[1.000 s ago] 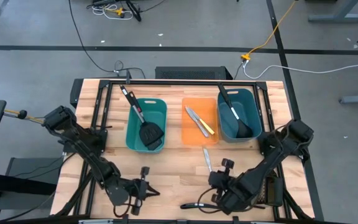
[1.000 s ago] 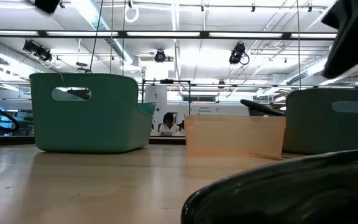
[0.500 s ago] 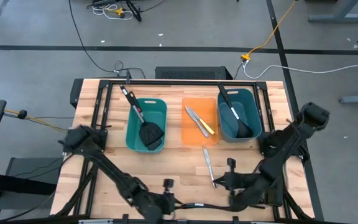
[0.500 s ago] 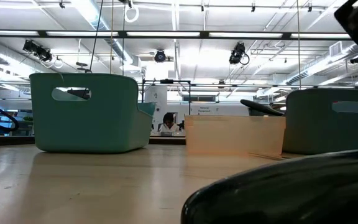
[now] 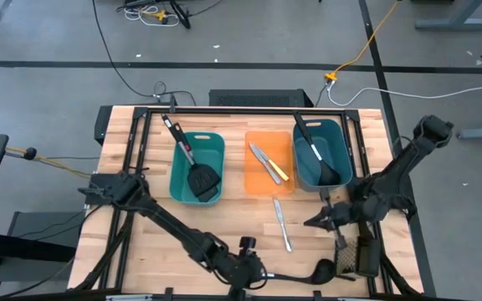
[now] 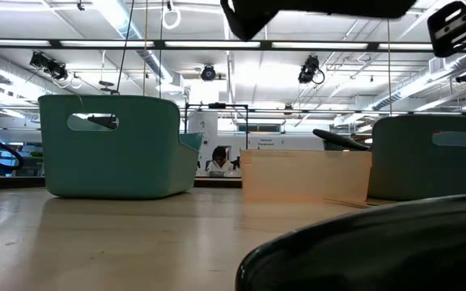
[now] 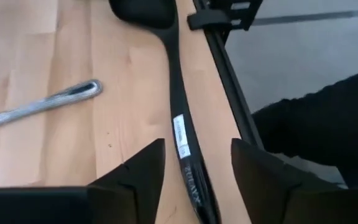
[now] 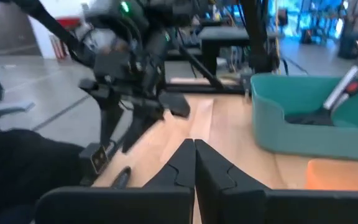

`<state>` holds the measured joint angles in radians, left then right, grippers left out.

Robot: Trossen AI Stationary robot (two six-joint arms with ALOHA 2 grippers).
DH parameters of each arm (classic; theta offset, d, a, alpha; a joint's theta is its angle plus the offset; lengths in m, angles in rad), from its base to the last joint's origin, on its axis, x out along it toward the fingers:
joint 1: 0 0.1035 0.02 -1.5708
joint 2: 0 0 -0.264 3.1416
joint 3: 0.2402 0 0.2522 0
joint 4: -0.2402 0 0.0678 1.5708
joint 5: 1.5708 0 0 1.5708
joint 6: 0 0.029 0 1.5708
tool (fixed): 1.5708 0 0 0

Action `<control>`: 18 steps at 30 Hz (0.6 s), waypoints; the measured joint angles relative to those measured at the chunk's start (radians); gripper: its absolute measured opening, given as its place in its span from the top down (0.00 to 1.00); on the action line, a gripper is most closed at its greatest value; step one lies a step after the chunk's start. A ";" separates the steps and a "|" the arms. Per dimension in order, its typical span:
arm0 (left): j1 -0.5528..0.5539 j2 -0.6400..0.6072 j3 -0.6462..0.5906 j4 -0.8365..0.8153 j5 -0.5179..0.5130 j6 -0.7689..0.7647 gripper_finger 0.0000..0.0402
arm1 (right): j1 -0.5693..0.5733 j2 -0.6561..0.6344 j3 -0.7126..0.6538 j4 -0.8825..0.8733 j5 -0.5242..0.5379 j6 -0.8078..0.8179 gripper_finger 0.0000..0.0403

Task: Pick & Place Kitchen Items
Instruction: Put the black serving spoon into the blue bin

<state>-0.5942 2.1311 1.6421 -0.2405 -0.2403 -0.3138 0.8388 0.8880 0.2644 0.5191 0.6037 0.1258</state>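
Note:
A black ladle (image 5: 295, 272) lies flat on the table along the near edge, its bowl (image 7: 145, 11) toward the table's right. My left gripper (image 7: 194, 165) hangs open just above the handle (image 7: 180, 118), one finger on each side, apart from it. A silver knife (image 5: 283, 224) lies flat on the wood between the ladle and the bins. My right gripper (image 5: 310, 223) is shut and holds nothing, right of the knife and above the table. The ladle's handle fills the low view's right foreground (image 6: 370, 242).
Three bins stand in a row at the far middle. A teal bin (image 5: 182, 180) holds a black spatula, an orange bin (image 5: 256, 180) holds knives, and another teal bin (image 5: 341, 142) holds black utensils. A dark mesh object (image 5: 358, 255) lies at the near right. Bare wood lies at the near left.
My left gripper has swept along the near edge toward the table's right and now stands over the ladle's handle. My right gripper has drawn back from the near edge toward the far right, rising. The ladle has stayed where it was.

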 joint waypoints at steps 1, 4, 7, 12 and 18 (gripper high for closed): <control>0.002 0.000 0.000 -0.001 0.016 0.001 0.51 | -0.004 -0.029 -0.013 0.009 -0.003 -0.017 0.99; 0.007 0.000 0.000 0.007 0.038 0.004 0.49 | -0.028 -0.121 -0.053 -0.005 -0.015 -0.052 0.99; 0.012 0.022 0.000 0.020 0.035 0.008 0.49 | -0.065 -0.193 -0.094 -0.018 -0.031 -0.043 0.99; 0.015 0.042 0.003 0.041 0.042 0.012 0.49 | -0.141 -0.256 -0.158 -0.074 -0.058 0.030 0.99; 0.014 0.069 0.000 0.024 0.039 0.018 0.49 | -0.206 -0.274 -0.225 -0.007 -0.098 0.078 0.99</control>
<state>-0.5799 2.2004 1.6420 -0.2161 -0.2012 -0.2956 0.6323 0.6144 0.0396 0.5118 0.5053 0.2035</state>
